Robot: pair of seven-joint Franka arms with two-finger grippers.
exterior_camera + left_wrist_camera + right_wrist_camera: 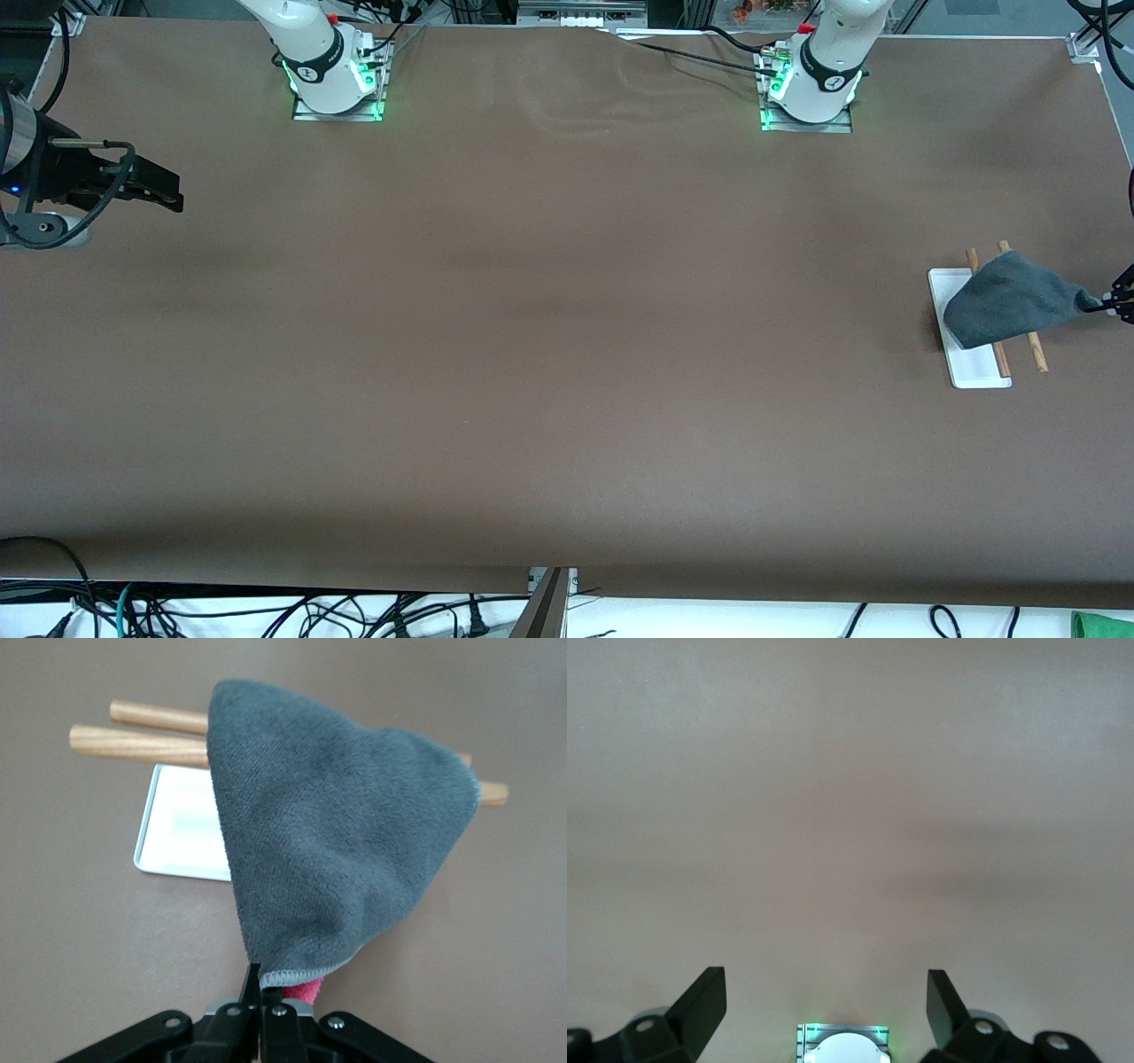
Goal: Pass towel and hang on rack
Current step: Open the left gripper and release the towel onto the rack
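The towel [1010,299], dark grey side out, lies draped across the two wooden rods of the rack [973,370] at the left arm's end of the table. In the left wrist view the towel [337,842] covers the middle of the rods, and a strip of its pink-red side shows at the lower hem. My left gripper [1104,306] is shut on the towel's corner beside the rack; its jaws [270,992] pinch the hem. My right gripper [168,190] is open and empty at the right arm's end of the table, where that arm waits.
The rack's white base [182,828] lies flat on the brown table [549,337]. The rod ends [115,737] stick out past the towel. The right arm's base with its green light [843,1045] shows in the right wrist view.
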